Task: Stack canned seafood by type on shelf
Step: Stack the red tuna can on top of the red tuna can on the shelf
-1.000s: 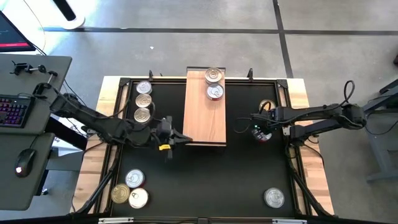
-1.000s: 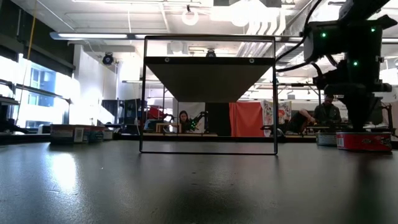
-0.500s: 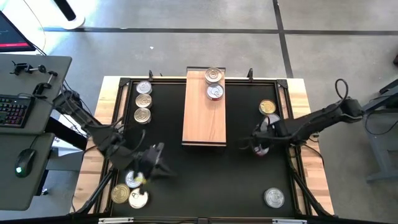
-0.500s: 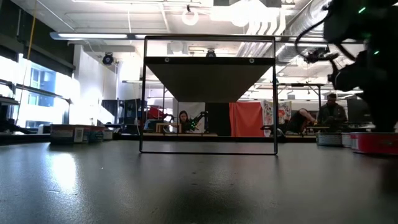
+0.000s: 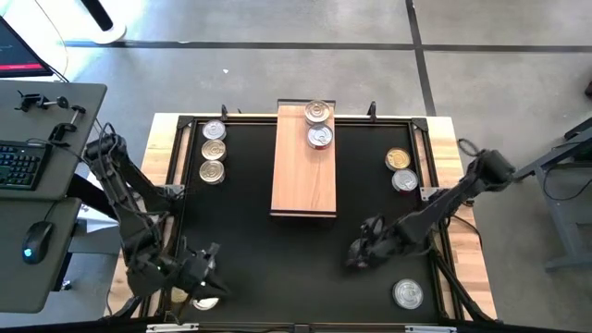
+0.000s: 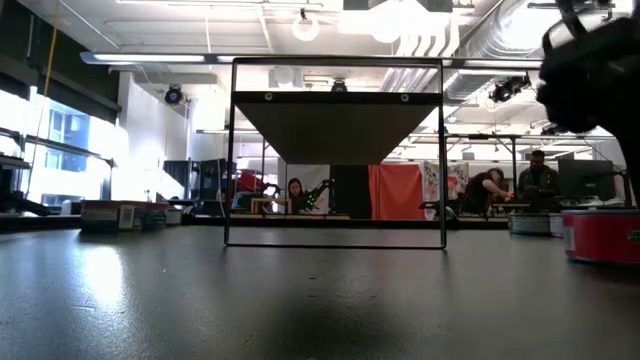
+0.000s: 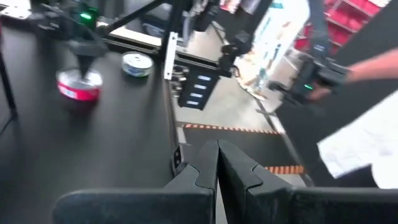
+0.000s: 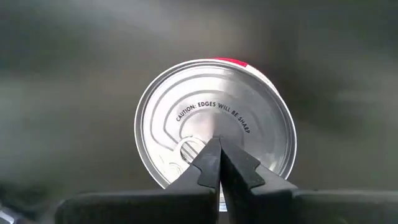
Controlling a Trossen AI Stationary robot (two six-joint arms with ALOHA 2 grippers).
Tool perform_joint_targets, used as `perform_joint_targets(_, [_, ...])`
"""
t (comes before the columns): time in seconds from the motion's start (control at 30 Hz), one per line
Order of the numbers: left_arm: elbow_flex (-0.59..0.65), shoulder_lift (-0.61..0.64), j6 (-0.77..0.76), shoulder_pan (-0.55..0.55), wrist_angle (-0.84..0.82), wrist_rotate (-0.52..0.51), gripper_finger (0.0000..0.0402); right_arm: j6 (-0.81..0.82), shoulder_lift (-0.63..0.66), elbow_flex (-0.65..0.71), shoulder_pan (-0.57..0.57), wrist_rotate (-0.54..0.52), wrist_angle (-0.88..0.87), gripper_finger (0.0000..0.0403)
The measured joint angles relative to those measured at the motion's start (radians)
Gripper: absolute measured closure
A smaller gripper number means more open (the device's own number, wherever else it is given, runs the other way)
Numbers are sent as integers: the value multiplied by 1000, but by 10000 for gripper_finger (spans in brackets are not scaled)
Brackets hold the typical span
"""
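The right pincer (image 8: 219, 163), fingers pressed together, presses on a red-sided tin (image 8: 214, 127) with a ringed silver pull-tab lid, which sits on the bench (image 5: 277, 259) well in front of the shelf (image 5: 303, 176), sliding it toward the front. The left pincer (image 7: 217, 168), also closed and empty, waits by the bench's front-left corner.

In the low view we see a red-sided tin (image 6: 603, 236) cut off at the picture's edge. From above, the left gripper (image 5: 205, 268) hides the tins beneath it.
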State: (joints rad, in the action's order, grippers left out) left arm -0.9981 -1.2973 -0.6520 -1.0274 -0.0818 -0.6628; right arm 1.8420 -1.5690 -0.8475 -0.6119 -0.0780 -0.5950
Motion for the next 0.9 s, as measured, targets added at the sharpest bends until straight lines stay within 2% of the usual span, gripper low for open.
perform_joint_targets(0.1, [0, -51, 10, 20, 33, -16, 402, -68, -130, -137, -7, -6, 1, 403])
perform_joint_targets(0.27, [0, -172, 55, 86, 92, 20, 402, -210, -332, -374, 3, -91, 5, 403])
perform_joint_targets(0.43, [0, -296, 53, 146, 103, 30, 402, -417, -464, -562, 47, -149, 78, 403])
perform_joint_targets(0.6, [0, -367, 54, 200, 113, 30, 402, -634, -473, -719, 70, -153, -39, 403])
perform_joint_targets(0.7, [0, -400, 86, 230, 141, 24, 402, -704, -452, -786, 47, -154, -190, 403])
perform_joint_targets(0.8, [0, -461, 155, 271, 268, 37, 401, -726, -452, -801, 13, -149, -305, 403])
perform_joint_targets(0.9, [-1, -542, 249, 308, 404, 105, 401, -700, -448, -774, -28, -145, -320, 403])
